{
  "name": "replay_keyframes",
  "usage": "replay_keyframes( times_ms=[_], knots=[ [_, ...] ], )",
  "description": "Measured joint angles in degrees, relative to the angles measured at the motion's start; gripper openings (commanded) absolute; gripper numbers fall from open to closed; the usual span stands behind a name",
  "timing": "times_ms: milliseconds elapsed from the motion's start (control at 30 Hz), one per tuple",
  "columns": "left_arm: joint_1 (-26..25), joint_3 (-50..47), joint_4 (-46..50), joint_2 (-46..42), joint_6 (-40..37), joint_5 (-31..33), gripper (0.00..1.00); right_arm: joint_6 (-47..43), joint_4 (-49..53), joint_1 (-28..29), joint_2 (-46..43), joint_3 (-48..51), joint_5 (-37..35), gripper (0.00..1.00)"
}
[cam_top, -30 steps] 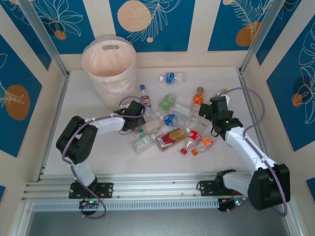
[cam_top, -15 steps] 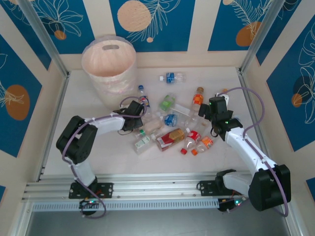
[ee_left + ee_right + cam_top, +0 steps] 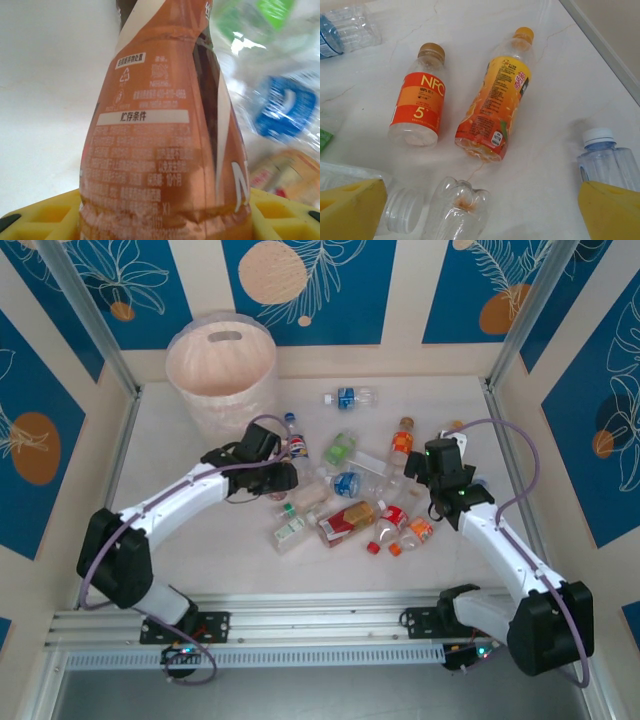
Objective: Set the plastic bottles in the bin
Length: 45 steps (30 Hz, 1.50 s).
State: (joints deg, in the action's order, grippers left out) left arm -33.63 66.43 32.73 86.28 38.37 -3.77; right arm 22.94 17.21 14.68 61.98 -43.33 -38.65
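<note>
Closed within the last second on a brown-labelled bottle (image 3: pixel 160 150), pinched now by the left gripper (image 3: pixel 283 477) just near-right of the bin (image 3: pixel 235 405); probably ready for carrying there. Kept spread wide over the other bottles (image 3: pixel 350 512) with the right gripper (image 3: pixel 480 207).

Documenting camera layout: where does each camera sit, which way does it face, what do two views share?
Top external: above and behind the bases, looking down on the white table, plastic bottles and tall pale-pink plastic bin; both arms show.
Left wrist: on the left arm, facing along its yellow fingers, clamped on a brown-labelled plastic bottle.
Right wrist: on the right arm, looking down past its open yellow fingers at lying bottles.
Shared: top external and right wrist both show the orange NFC-labelled clear bottle.
</note>
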Motion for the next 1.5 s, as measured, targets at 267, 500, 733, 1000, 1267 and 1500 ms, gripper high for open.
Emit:
replay_keyframes(
  times_ms=[267,500,733,1000,1267,1500],
  knots=[
    [-0.7,11.6,5.1,-0.4,-4.3,-11.8,0.46,0.0,0.0,0.0,-3.3,0.5,-0.9,0.99],
    [-0.3,28.4,8.8,0.2,-9.1,-10.7,0.46,0.0,0.1,0.3,-4.7,0.8,-1.5,0.99],
    [4.8,46.4,13.6,6.6,-13.6,-7.9,0.46,0.0,1.3,0.8,-5.3,0.7,-1.9,0.99],
    [18.4,61.8,21.4,17.7,-18.4,-6.6,0.48,0.0,3.5,1.9,-5.6,0.2,-2.1,0.99],
    [25.7,79.6,30.1,32.7,-25.5,-7.4,0.51,0.0,4.0,2.6,-5.9,-0.6,-2.6,0.99],
    [28.7,79.7,32.2,36.4,-32.8,-6.7,0.53,0.0,4.7,2.6,-5.9,-0.6,-3.0,0.99]
  ],
)
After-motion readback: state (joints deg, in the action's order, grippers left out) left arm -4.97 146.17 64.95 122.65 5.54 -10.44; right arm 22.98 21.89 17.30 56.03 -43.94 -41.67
